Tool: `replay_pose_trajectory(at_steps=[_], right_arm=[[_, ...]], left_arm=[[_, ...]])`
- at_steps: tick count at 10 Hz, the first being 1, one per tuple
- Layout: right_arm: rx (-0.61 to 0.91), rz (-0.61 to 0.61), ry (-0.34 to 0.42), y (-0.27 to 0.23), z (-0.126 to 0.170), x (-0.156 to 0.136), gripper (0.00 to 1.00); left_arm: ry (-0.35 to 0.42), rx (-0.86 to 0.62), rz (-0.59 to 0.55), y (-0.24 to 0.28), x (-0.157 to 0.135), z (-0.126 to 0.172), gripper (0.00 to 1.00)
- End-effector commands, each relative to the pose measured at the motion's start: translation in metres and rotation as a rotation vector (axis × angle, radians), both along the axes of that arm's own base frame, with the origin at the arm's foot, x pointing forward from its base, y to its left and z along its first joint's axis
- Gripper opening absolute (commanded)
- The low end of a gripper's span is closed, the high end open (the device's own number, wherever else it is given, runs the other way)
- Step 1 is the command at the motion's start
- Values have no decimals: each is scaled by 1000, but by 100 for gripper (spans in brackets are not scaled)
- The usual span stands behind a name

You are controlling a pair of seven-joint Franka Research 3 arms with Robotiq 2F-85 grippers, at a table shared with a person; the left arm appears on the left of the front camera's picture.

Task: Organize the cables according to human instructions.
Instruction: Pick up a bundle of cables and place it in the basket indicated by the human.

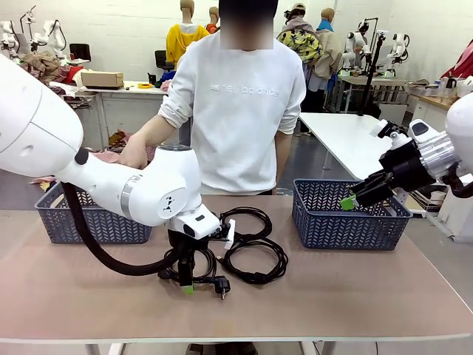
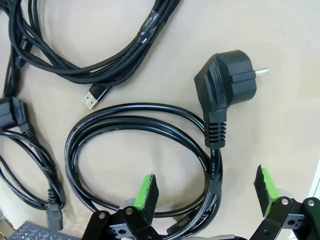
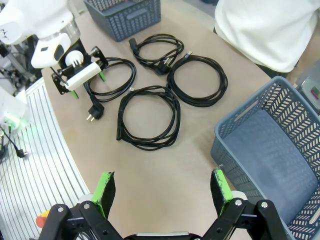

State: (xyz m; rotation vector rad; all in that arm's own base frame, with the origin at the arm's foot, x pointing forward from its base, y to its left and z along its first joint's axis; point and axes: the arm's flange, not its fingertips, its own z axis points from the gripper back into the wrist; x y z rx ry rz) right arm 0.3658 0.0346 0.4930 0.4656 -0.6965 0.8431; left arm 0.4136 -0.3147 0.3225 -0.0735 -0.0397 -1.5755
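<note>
Down at the middle of the tabletop [image 1: 332,296], the left gripper [image 2: 207,187] hangs low over the power cord coil [image 2: 125,112]. Its jaws are spread wide and hold nothing. One green pad [image 2: 146,192] sits inside the loop and the other outside it, so the cord bundle runs between them just below the chunky angled plug [image 2: 227,80].

Over on the other side, the right gripper [image 3: 162,192] hovers by the right basket [image 1: 347,222], jaws parted and empty.

All four cables lie bunched on the tabletop between the two baskets, and none is in a basket yet. The braided USB cable [image 2: 145,32] lies just beside the targeted coil, its gold connector [image 2: 95,97] close to the loop's upper edge. A third cord [image 3: 174,115] and a fourth [image 3: 220,95] sit near them.

Now the danger. If the jaws close on only some of the strands, the coil probably spills open on the lift and trails across the tabletop. The heavy plug could swing and tug the bundle out of the pads. The neighbouring cords lie close enough that a snagged loop may drag one along.

The person's hand [image 1: 133,151] is at the left basket [image 1: 89,222], so a carry that way risks a bump.
</note>
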Motion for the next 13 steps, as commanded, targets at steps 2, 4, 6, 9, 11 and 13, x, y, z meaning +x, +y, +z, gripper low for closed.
replay_pose_trajectory(at_steps=[2,4,6,9,11,13], right_arm=[[19,21,-19,-1,-1,4,100],[19,21,-19,-1,-1,4,100],[19,21,-19,-1,-1,4,100],[19,21,-19,-1,-1,4,100],[19,21,-19,-1,-1,4,100],[19,21,-19,-1,-1,4,100]], left_arm=[[-2,27,12,-4,5,2,91],[1,21,17,-4,5,3,71],[6,30,14,-4,6,2,51],[17,46,4,-2,5,-1,21],[15,42,-2,-2,4,2,1],[13,39,-9,-1,-1,9,0]])
